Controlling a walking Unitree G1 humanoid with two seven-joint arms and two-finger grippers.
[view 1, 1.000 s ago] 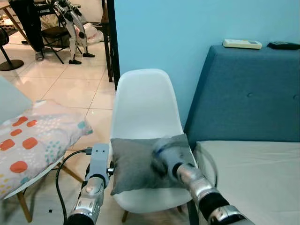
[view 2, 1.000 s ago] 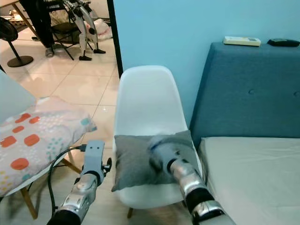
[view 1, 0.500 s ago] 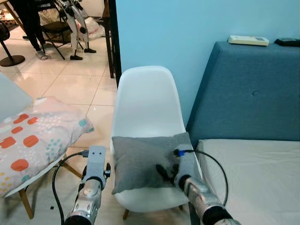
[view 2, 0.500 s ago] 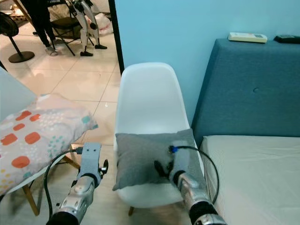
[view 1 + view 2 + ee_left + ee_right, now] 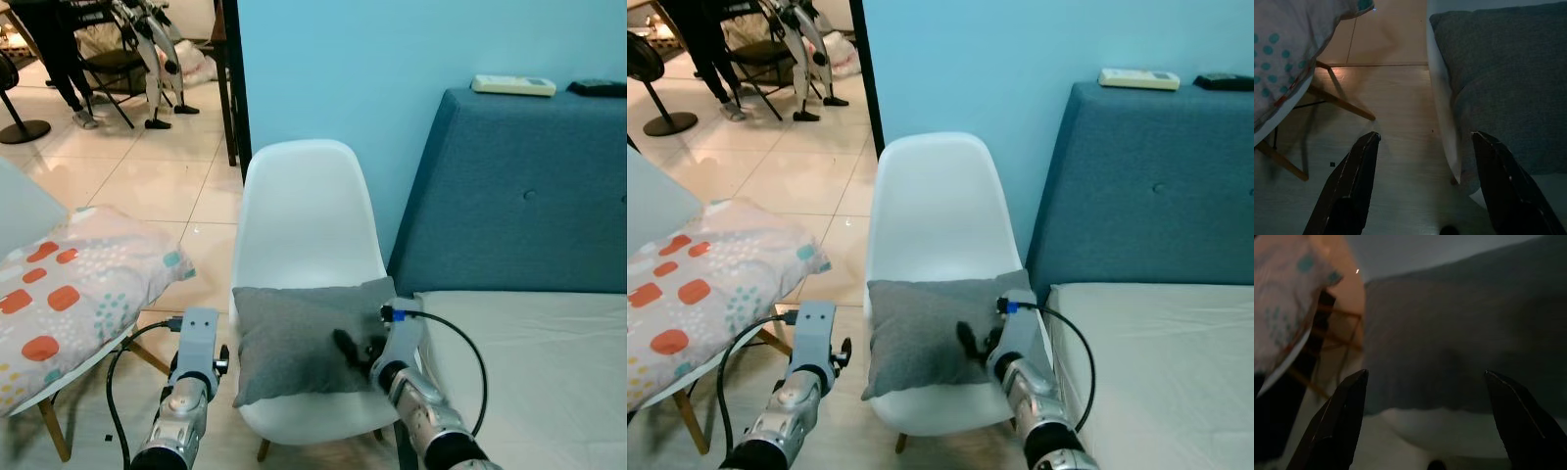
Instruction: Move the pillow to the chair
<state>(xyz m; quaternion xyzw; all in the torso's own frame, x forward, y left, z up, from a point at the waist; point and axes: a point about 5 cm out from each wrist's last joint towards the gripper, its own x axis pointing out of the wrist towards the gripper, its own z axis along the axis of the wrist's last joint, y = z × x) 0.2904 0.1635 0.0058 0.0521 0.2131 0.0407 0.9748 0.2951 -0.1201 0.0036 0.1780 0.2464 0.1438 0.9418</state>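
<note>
The grey pillow is lying flat on the seat of the white chair, its front edge lying a little short of the seat's rim. The right pincer is hovering just above the pillow's right half, its two black fingers spread wide and gripping nothing; from the wrist camera the grey cloth is showing between them with the white seat edge below. The left pincer is hanging beside the chair's left edge, low over the tiled floor, its fingers also parted and empty, one tip near the pillow's corner without touching it that I can tell. A black cable is looping from each wrist. To the left, a second pillow with orange and teal spots is resting on a wooden-legged seat. To the right of the chair a bed is standing against the blue wall, with a blue padded headboard and a pale mattress; a white remote is lying on top of the headboard. In the far room, a person's legs are showing near some chairs.
</note>
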